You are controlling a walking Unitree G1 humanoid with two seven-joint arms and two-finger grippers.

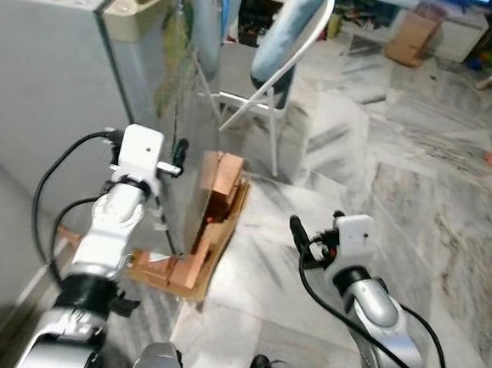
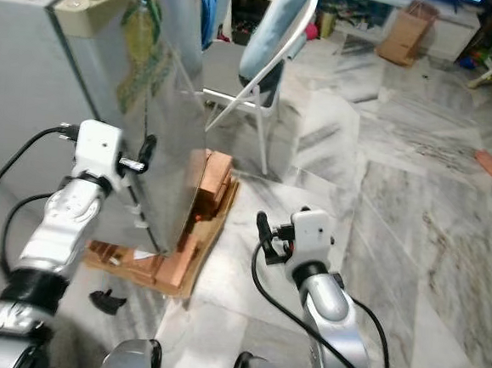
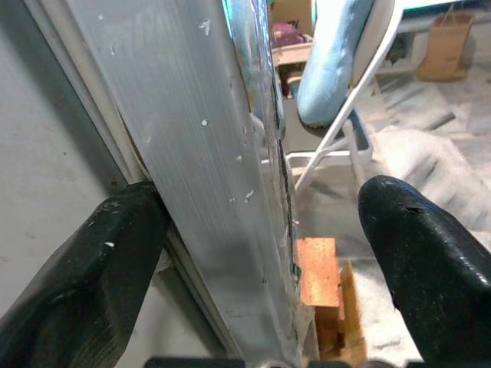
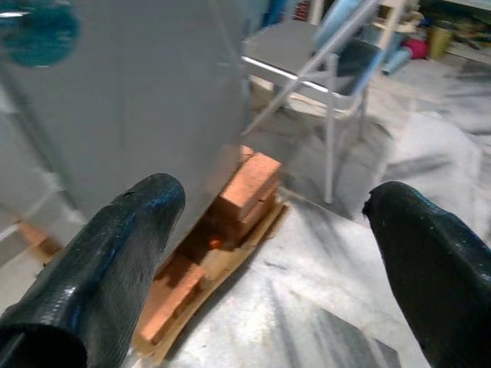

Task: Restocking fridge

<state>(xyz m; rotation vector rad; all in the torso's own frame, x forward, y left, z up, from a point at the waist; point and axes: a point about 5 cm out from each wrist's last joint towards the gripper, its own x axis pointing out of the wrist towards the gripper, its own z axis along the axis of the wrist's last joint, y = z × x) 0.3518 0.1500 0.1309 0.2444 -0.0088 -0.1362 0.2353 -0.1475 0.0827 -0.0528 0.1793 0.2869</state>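
Silver fridge (image 1: 59, 67), orange bricks (image 1: 220, 182)

- I can read no word, number or brand anywhere here.
- The fridge door (image 2: 163, 101) before me carries a yellow-green sticker or picture (image 2: 139, 52) on its front, but it is too blurred and too slanted for me to make out any lettering.
- The cardboard box (image 1: 413, 37) far across the floor shows no print that I can read.
- The white housings on my wrists bear no marking that I can tell.
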